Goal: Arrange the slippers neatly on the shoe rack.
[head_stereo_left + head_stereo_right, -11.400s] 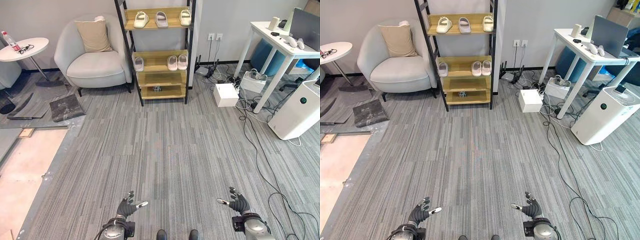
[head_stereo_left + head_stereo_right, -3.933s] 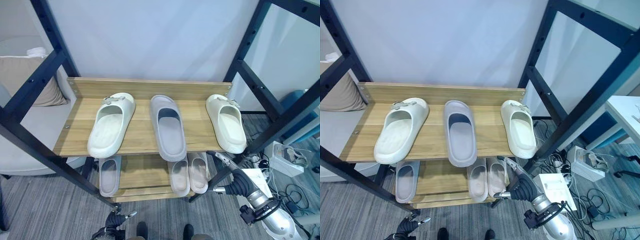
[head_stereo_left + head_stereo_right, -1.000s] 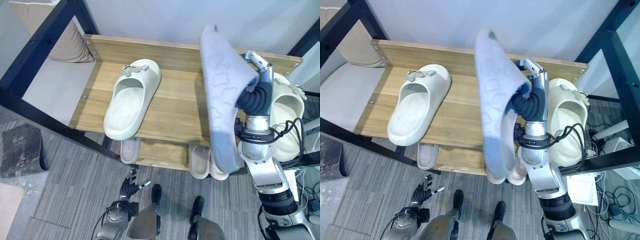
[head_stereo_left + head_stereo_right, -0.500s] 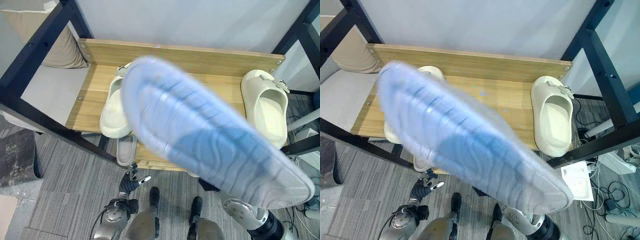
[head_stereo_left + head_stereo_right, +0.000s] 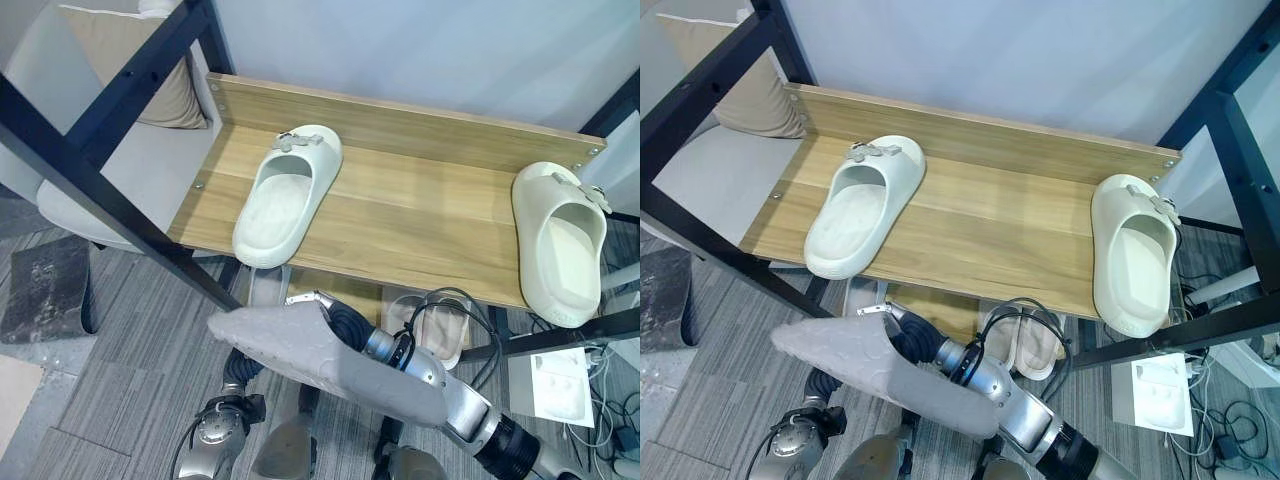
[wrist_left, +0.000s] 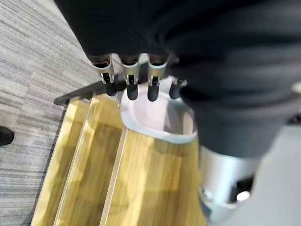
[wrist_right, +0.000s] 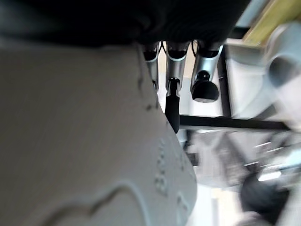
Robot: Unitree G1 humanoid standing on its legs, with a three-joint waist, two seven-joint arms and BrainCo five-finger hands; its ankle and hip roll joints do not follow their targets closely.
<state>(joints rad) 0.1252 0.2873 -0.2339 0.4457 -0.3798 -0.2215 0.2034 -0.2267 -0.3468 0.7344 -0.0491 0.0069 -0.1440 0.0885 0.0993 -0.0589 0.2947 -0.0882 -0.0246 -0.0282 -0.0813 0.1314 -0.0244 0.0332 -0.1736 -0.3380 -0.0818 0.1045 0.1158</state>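
Side-on and low in front of the shoe rack's top shelf (image 5: 400,225), a grey slipper (image 5: 310,352) is held by my right hand (image 5: 340,320), fingers curled round its edge. In the right wrist view the patterned sole (image 7: 70,141) lies beside that hand's fingers (image 7: 176,70). Two cream slippers rest on the top shelf, one at left (image 5: 285,195) and one at the right end (image 5: 562,245). My left hand (image 6: 131,87) hangs low with relaxed fingers, above a grey slipper (image 6: 157,117) on a lower shelf. Its dark wrist (image 5: 820,385) shows under the held slipper.
A pale pair of slippers (image 5: 432,322) sits on the lower shelf under the top board. Black frame posts (image 5: 100,170) slant across the left. An armchair with a beige cushion (image 5: 130,70) stands at left, a dark mat (image 5: 45,300) and a white box (image 5: 560,375) on the floor.
The grey slipper, close before the camera half a second ago, has dropped below the top shelf's front edge. A second ago it was held upright over the shelf. The view has shifted.
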